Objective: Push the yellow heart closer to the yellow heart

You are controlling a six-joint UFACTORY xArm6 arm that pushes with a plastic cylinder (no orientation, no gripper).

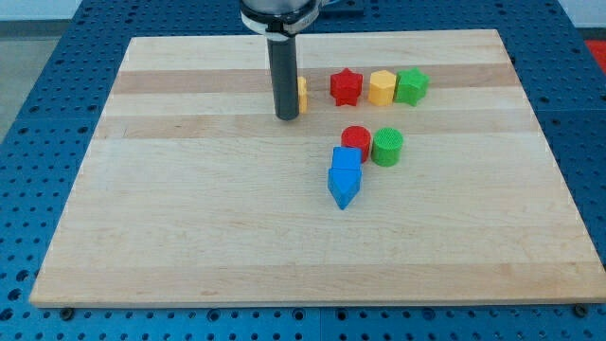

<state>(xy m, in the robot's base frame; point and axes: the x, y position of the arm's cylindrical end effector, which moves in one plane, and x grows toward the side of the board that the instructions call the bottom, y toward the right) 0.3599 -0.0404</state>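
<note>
While the rod stands over the top row, here is the state.

Landmark: red star (347,87), top row of the wooden board (189,189); all places below are given off it.

My tip: (287,117), left of the red star and slightly toward the view's bottom; the dark rod rises straight up from it and leaves the frame.

Tip end state: bare rod, no jaws or fingers to open or close; it grips nothing and can only push.

Task block: yellow block (302,93), just left of the red star, mostly hidden behind the rod. Only a sliver shows on the rod's right edge, so shape cannot be made out; probably the heart.

Contact: tip looks touching or just beside that yellow sliver; cannot tell which.

Other yellow: yellow hexagon-like block (382,87), right of the red star, touching the green star-like block (411,86) further right.

Lower cluster: red cylinder (355,140) below the red star, green cylinder (387,147) just beside it to the right, blue arrow-shaped pieces (345,176) touching the red cylinder's lower edge.

Step in hand: judged as engaging the hidden yellow block from its left side, push barely begun.

Task wording: names the same heart twice, so the goal is unclear; likely the other yellow block.

Next move calls for: a slow push toward the view's right.

Risk: red star sits in the path and would be shoved along.
</note>
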